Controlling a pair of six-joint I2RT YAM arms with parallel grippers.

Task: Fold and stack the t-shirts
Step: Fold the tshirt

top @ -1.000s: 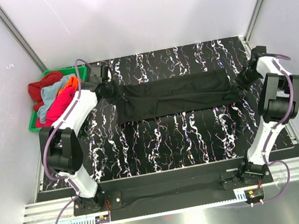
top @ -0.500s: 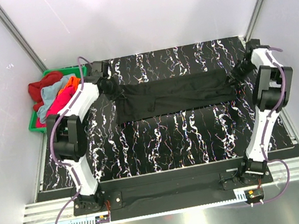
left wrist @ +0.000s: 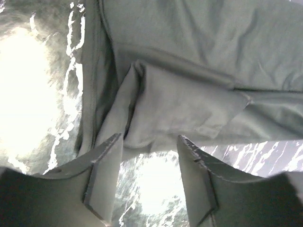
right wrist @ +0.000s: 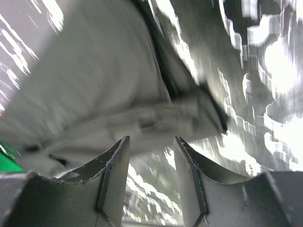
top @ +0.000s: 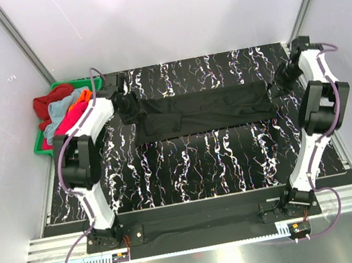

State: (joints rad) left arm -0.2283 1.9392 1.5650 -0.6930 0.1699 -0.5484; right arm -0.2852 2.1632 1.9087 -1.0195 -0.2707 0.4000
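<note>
right gripper [right wrist: 151,142] at bottom of view, both fingers [right wrist: 113,175] well apart, nothing between them, only glossy marbled table [right wrist: 265,94] showing in gap. t-shirt [right wrist: 94,85] lies just ahead of fingertips, looks washed-out grey here, spreads ahead and to left. bunched, folded end of cloth sits ahead of right finger, tapering off to right. cloth not touching either finger. small green patch [right wrist: 7,161] at far left edge, cannot tell what. whole view blurred.

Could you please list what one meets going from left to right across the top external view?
Green plastic bin holding coloured cloth t-shirts → left claw → black cloth t-shirt lying flat → right claw.
</note>
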